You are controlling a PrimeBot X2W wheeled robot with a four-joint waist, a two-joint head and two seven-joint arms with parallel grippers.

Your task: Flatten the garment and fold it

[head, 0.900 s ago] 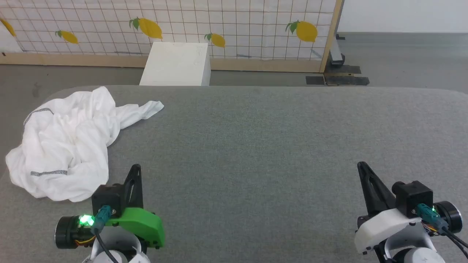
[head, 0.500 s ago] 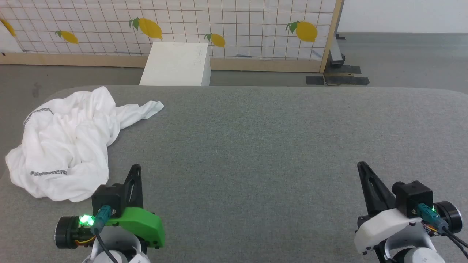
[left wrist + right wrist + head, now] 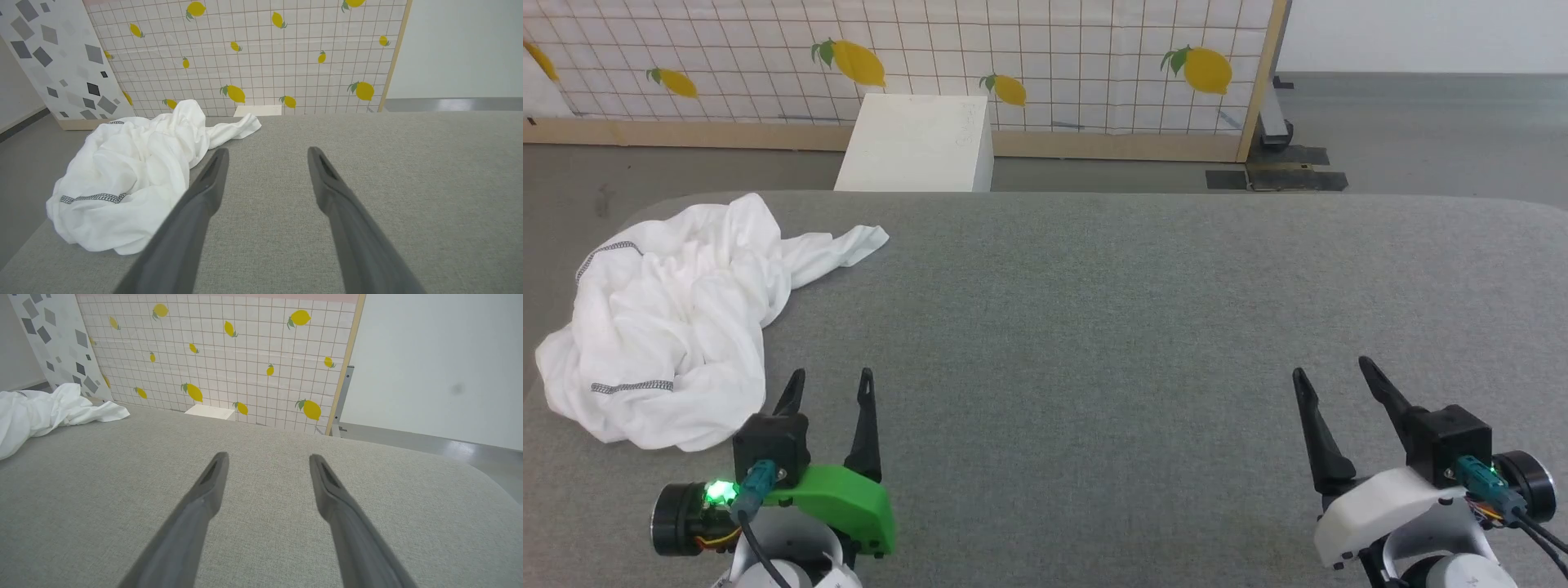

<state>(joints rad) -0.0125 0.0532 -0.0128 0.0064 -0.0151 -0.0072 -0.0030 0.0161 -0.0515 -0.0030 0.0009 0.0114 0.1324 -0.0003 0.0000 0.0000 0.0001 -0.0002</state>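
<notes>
Head view: the garment point(image 3: 670, 327) lay in a crumpled heap at the far-left corner of the worktop point(image 3: 1094, 310), its left side at the edge. Nothing flattened, nothing folded; I judged the task at its very start, with the whole spread-and-fold left. The heap's long axis ran near-to-far along the left edge. One sleeve point(image 3: 837, 249) stuck out flat to the right and slightly away, pointing roughly toward the white box point(image 3: 919, 143) behind the worktop. One grey-black seam point(image 3: 605, 249) showed at the heap's far-left top, another point(image 3: 633, 386) low on its near side. I couldn't tell collar from hem. My left tool point(image 3: 832, 374) sat just beside the heap's near-right edge, fingers spread, holding nothing, not touching cloth. My right tool point(image 3: 1331, 367) sat well apart at the near right, fingers also spread, empty.

Left wrist view: the left tool point(image 3: 267, 150) had its fingers parted over bare worktop. The garment point(image 3: 135, 175) filled the left side, its sleeve reaching right just past the tip of the left finger, short of the right one, no contact.

Right wrist view: the right tool point(image 3: 268, 456) was spread and empty over bare worktop. The garment point(image 3: 36, 412) sat far off at the left edge, sleeve end pointing right.
</notes>
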